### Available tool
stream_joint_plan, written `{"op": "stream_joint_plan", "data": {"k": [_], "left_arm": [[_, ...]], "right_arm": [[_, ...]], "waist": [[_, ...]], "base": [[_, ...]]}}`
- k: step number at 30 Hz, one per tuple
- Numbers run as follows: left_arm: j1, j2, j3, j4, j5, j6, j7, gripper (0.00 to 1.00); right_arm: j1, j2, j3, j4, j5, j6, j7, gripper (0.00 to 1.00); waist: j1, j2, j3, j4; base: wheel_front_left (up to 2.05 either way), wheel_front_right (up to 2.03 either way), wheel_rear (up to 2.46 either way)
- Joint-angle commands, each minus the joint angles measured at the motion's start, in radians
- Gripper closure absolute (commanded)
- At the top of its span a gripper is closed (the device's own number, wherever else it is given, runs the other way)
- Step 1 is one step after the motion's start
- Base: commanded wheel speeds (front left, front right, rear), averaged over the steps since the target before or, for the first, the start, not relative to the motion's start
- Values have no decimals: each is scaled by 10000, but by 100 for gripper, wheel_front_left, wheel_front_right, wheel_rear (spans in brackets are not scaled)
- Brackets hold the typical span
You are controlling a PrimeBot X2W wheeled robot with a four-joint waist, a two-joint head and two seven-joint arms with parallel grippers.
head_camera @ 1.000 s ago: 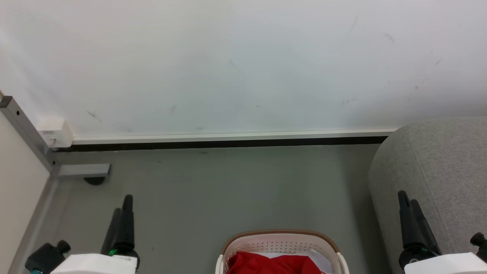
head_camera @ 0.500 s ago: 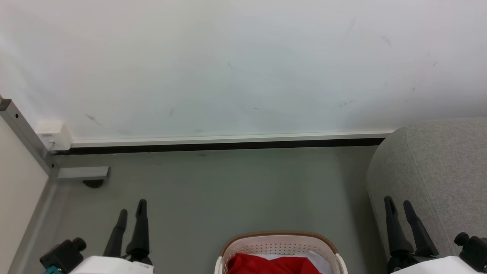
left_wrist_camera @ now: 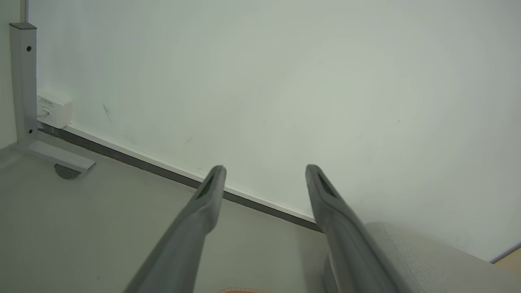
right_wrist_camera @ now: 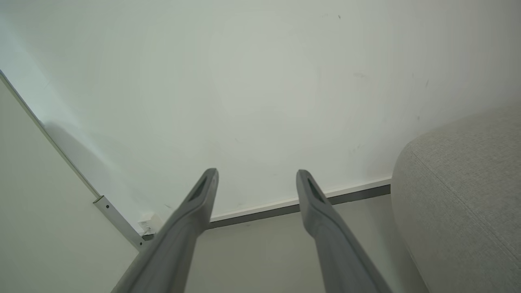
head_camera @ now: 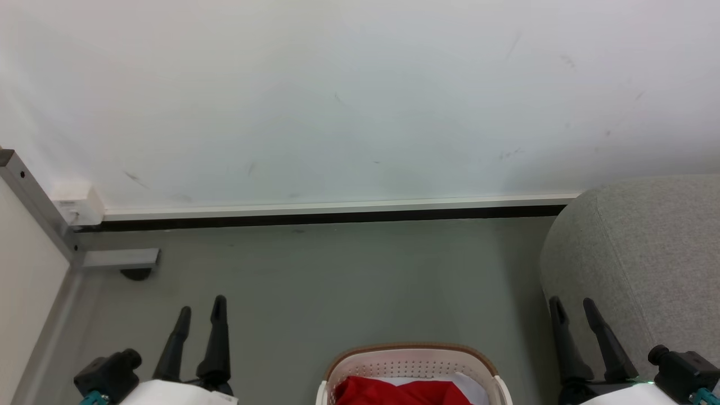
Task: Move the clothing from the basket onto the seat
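At the lower left, the left pincer (head_camera: 202, 304) is hanging above the grey floor (head_camera: 337, 270), its fingers spread apart and empty, pointing toward the wall (head_camera: 360, 101). In the bottom middle the basket (head_camera: 410, 349) is standing on the floor with the red clothing (head_camera: 394, 392) lying inside. The picture edge is cutting it, so its long axis cannot be told. The right pincer (head_camera: 571, 304) is likewise released and empty, just beside the seat (head_camera: 647, 253).
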Motion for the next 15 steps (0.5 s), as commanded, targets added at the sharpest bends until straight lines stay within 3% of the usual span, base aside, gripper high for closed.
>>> {"op": "stream_joint_plan", "data": {"k": [1, 15], "left_arm": [[-2, 98, -20, -84, 326, -28, -78, 0], [83, 96, -118, 53, 1615, -97, -424, 0]], "right_arm": [[-184, -19, -26, -50, -328, 45, -43, 0], [-170, 207, -7, -41, -1778, 54, -136, 0]], "waist": [[0, 0, -1, -6], [0, 0, -77, -61]], "base": [[0, 0, 0], [0, 0, 0]]}}
